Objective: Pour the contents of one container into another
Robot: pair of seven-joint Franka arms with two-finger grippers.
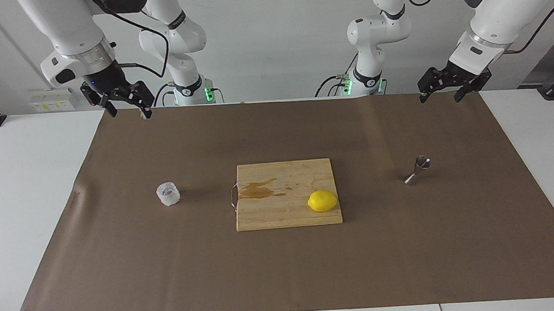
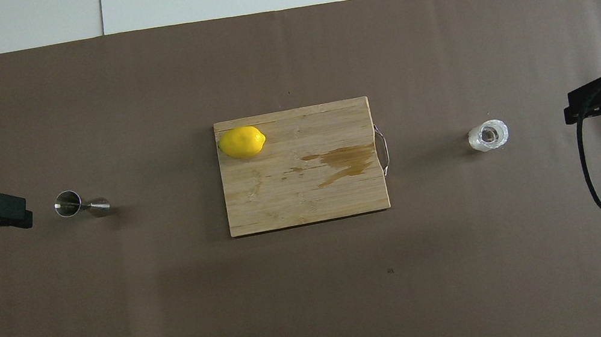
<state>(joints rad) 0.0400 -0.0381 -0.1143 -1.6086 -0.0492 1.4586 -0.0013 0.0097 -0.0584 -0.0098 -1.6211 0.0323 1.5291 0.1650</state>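
Observation:
The small clear textured cup [image 1: 168,194] stands on the brown mat toward the right arm's end of the table; it also shows in the overhead view [image 2: 488,136]. The small steel hourglass jigger [image 1: 418,170] stands toward the left arm's end and also shows from overhead [image 2: 80,203]. My right gripper [image 1: 129,111] hangs open and empty in the air over the mat toward the right arm's end, well away from the cup; it shows in the overhead view too [image 2: 589,105]. My left gripper [image 1: 441,98] hangs open and empty likewise, well away from the jigger [image 2: 8,210].
A wooden cutting board [image 1: 280,215] with a brown wet stain lies in the middle of the table, between cup and jigger. A yellow lemon [image 1: 322,201] lies on the board's corner toward the left arm's end. A brown paper mat [image 1: 284,270] covers the white table.

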